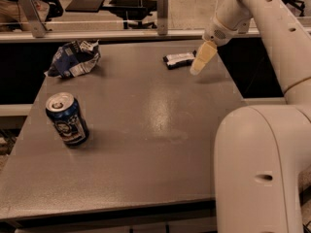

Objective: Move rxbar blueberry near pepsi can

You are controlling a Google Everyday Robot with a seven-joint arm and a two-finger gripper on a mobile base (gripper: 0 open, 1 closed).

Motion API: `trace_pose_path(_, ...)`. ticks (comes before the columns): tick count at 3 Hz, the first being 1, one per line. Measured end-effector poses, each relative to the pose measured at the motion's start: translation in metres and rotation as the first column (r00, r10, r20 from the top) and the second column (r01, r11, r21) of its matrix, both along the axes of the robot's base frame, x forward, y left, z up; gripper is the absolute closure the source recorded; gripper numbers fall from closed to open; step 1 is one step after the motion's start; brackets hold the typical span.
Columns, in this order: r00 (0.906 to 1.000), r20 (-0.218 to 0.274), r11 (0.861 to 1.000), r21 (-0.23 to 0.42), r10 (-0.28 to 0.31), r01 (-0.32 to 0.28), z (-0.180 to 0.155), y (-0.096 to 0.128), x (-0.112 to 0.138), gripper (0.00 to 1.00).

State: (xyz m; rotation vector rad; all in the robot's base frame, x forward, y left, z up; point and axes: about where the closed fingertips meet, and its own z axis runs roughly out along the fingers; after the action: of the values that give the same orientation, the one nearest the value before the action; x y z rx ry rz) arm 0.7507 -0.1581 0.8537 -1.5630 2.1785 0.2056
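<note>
The rxbar blueberry [179,59], a small flat black bar with a white label panel, lies on the grey table [146,130] near its far edge. The pepsi can [67,119], dark blue with a silver top, stands upright near the table's left edge, far from the bar. My gripper [201,62] hangs from the white arm just to the right of the bar, a little above the table, its cream fingers pointing down and left. It holds nothing that I can see.
A wrinkly blue-and-white chip bag [73,58] lies at the far left of the table. A rail with metal posts [162,8] runs behind the table. The robot's white body [262,169] fills the lower right.
</note>
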Motion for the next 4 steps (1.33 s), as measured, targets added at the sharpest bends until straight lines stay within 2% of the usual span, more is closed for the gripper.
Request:
trace_pose_path(2,0.9976,-0.025,0.998,0.019,-0.064,0.065,-0.026,0.007,0.027,0.0)
trace_pose_path(3,0.9959,-0.033,0.996,0.027,-0.084,0.085,-0.031,0.008,0.032,0.0)
trace_pose_path(4,0.9952,-0.047,0.996,0.03,-0.086,0.087,-0.031,0.014,0.032,0.18)
